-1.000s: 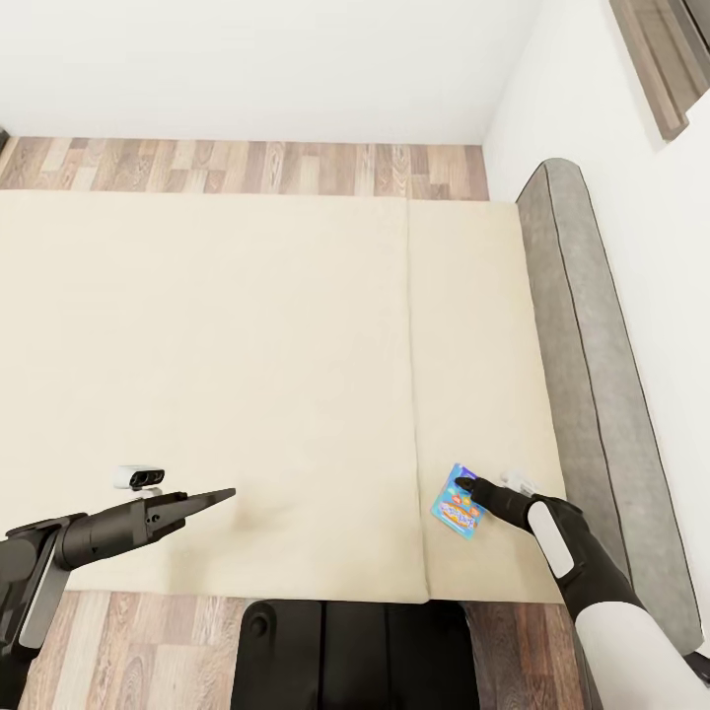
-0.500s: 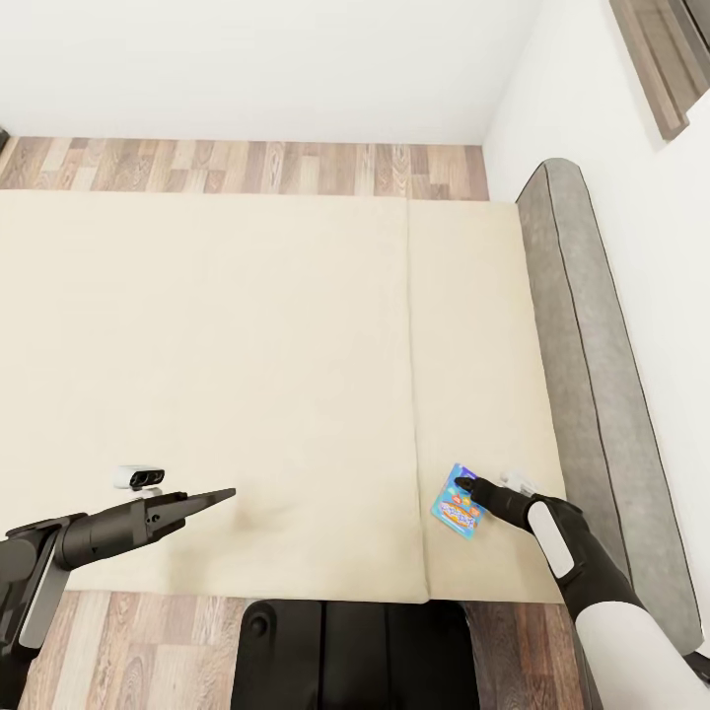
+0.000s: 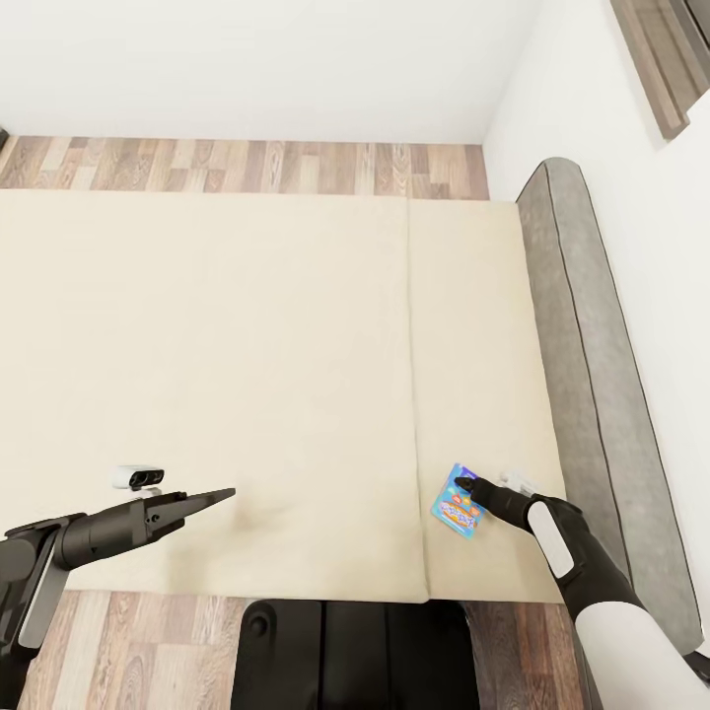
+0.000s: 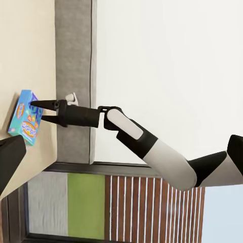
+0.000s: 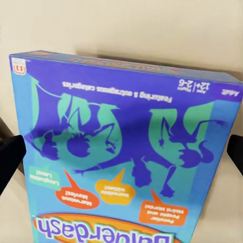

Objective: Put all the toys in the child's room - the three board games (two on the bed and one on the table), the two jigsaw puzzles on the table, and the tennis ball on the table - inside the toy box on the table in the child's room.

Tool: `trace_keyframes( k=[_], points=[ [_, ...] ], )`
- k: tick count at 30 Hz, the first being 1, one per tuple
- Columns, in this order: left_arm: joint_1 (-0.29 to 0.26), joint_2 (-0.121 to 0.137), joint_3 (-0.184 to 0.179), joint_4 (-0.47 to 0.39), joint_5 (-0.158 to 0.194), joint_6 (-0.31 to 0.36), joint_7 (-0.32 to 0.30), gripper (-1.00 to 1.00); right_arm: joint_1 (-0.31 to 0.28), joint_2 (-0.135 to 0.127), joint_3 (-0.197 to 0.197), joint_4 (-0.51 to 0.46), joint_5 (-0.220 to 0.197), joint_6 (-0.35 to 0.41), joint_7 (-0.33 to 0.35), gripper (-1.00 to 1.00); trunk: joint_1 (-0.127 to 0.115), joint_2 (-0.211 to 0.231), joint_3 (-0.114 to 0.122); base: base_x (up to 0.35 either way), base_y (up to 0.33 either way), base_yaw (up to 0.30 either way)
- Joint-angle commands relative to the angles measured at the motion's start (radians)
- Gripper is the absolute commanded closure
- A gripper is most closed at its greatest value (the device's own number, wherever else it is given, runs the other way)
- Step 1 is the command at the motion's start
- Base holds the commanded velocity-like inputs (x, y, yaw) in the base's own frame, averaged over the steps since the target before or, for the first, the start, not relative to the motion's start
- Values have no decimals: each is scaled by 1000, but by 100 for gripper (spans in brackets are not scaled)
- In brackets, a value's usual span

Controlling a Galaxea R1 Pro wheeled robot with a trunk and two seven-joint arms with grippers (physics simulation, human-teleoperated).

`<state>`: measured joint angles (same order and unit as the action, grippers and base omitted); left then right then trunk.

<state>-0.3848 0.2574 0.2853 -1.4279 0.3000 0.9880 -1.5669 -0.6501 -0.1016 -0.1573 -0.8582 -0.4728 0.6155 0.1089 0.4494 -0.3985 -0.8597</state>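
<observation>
One board game, a flat blue box with orange lettering, lies on the cream bed near its front right corner. My right gripper is open just over the box's upper end. The right wrist view has the box up close, between the two dark fingertips at its sides. From the left wrist view, the right gripper has its fingers spread at the box. My left gripper hovers open over the bed's front left, holding nothing. The other toys, table and toy box are out of view.
A grey padded headboard runs along the bed's right side against the white wall. Wood floor lies beyond the bed's far edge. My dark base stands against the bed's front edge. A seam divides the mattress cover.
</observation>
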Motion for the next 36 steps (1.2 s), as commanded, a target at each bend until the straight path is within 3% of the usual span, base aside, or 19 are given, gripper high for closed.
trace_keyframes(
  k=[1,26,36],
  points=[
    [0,0,0,0,-1,11,-4,-100,0,0,-3,0,2,6,5,-100,1,-2,-2,0,0,0],
    [0,0,0,0,-1,11,-4,-100,0,0,-6,0,0,8,6,-100,1,-2,-5,0,0,0],
    [0,-1,-1,0,-1,11,-4,-100,0,0,-7,1,6,7,90,-100,1,-2,-5,0,0,0]
  ],
)
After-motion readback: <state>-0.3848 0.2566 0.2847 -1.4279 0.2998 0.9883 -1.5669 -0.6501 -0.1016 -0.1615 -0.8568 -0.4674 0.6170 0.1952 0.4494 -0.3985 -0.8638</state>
